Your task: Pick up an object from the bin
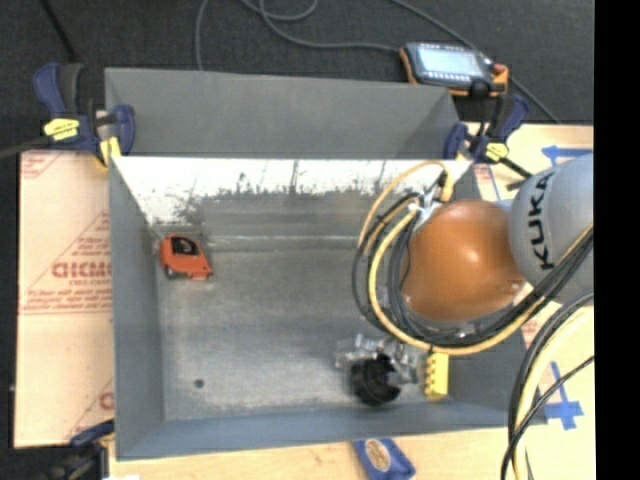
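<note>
— Hand first: where is it seen?

— It is seen low over the near right part of the grey metal bin, close to the front wall. It is carried in from the right on an arm whose wrist is capped by a rounded orange cover and ringed by looped black and yellow cables.

— Is the hand open, closed, or gripping something?

— That cannot be told. Much of it is hidden by the cover and the cables. A dark rounded lump is seen right at its lower end. Whether that is a loose thing of the bin or a part of the robot cannot be made out, so no hold is claimed.

— What is there to be picked?

— One thing is plainly seen: a small orange boxy object with a dark patch on top. It lies on the bin floor at the far left, just beside the foot of the back wall, well apart from the hand.

— How far along is the task judged to be?

— Nothing is shown lifted clear of the bin. If the dark lump is a loose thing, a grasp may be under way at the floor, and at least the lift is left. If it is not, the whole pick is left, and the orange object would have to be reached across the bin floor.
</note>
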Controlling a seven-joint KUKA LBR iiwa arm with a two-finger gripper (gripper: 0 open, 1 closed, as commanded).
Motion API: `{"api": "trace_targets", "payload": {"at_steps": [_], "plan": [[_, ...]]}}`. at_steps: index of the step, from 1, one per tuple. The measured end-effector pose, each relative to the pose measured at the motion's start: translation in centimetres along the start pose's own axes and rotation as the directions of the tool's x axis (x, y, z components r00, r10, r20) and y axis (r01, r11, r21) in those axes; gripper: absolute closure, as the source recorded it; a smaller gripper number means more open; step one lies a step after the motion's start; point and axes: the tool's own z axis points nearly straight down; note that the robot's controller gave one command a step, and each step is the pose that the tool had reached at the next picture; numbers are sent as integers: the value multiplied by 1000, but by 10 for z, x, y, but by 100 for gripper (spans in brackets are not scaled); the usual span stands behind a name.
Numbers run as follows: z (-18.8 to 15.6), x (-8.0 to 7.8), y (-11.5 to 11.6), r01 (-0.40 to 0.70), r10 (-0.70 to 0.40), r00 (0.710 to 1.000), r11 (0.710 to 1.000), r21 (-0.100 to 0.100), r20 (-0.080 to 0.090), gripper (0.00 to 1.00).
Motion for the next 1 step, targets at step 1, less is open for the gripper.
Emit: {"api": "trace_targets", "payload": {"at_steps": [1], "plan": [[-26, 8, 1, -155, 155, 988, 988, -5, -5, 100]]}}
